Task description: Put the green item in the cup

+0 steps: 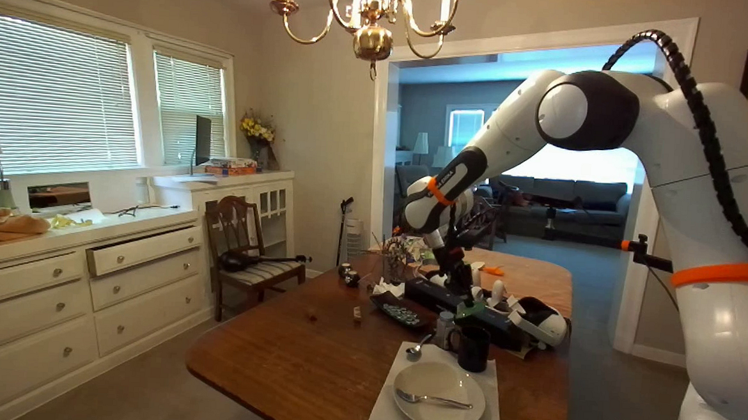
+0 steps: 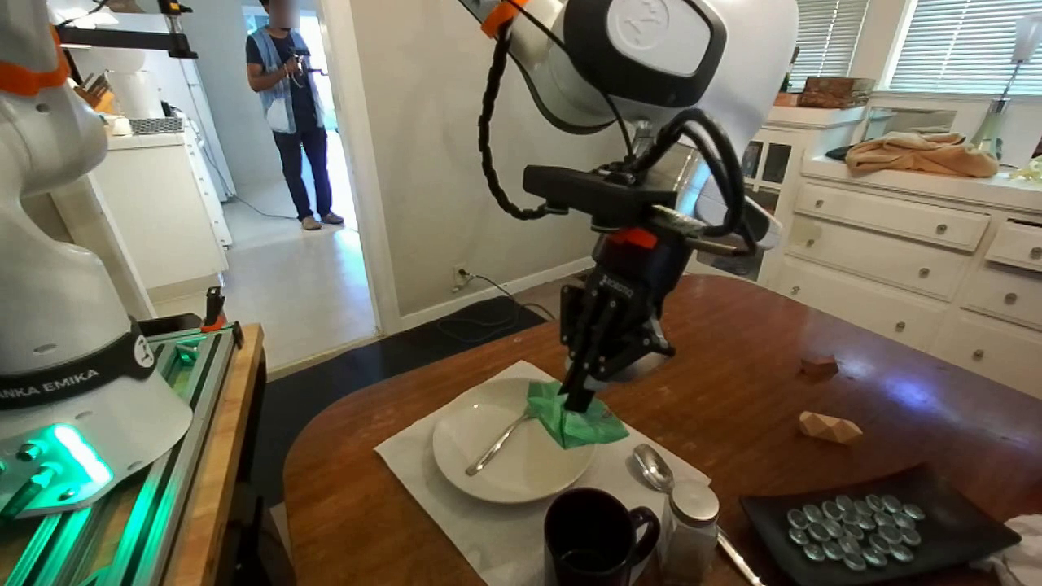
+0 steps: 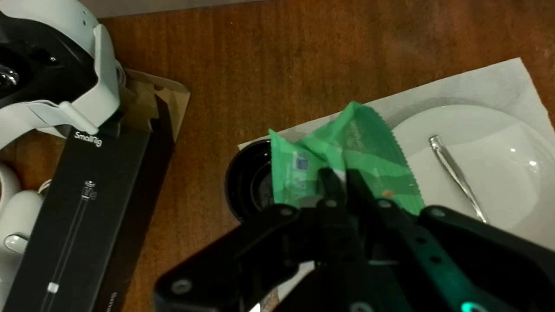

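The green item is a crinkled green wrapper packet [image 3: 377, 147], also seen in both exterior views [image 1: 469, 313] [image 2: 570, 425]. My gripper [image 3: 340, 175] is shut on its middle and holds it in the air; the gripper also shows in an exterior view [image 2: 576, 399]. The cup is a black mug [image 2: 588, 533], standing upright on the white paper sheet; it also shows in an exterior view [image 1: 473, 349]. In the wrist view the packet hangs between mug [image 3: 245, 182] and plate and hides the mug's right part. The visible inside of the mug is dark.
A white plate [image 1: 438, 415] with a fork [image 1: 434, 401] lies on the paper sheet. A spoon [image 2: 653, 468] and a glass shaker [image 2: 690, 529] stand close to the mug. A black tray of glass beads [image 2: 928, 488], a long black box [image 3: 86, 216] and a white headset [image 3: 102, 65] lie nearby.
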Robot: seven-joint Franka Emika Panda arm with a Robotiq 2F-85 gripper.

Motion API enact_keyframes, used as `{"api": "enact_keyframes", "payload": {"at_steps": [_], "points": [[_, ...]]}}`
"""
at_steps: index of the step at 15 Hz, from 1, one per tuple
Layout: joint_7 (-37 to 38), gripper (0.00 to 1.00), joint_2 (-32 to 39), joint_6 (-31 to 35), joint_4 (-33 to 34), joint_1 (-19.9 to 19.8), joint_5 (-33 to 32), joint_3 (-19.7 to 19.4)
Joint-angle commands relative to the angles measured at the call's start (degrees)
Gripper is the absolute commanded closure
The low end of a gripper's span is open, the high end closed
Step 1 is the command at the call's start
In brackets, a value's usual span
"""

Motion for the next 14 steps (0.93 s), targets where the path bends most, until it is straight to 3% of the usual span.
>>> {"api": "enact_keyframes", "payload": {"at_steps": [1,14], "points": [[0.34,0.98,1.26,1.2,0.58,-0.96,-1.77,-0.63],[3.68,0.98,4.01,6.17,-2.64,-2.6,-2.15,-2.57]]}}
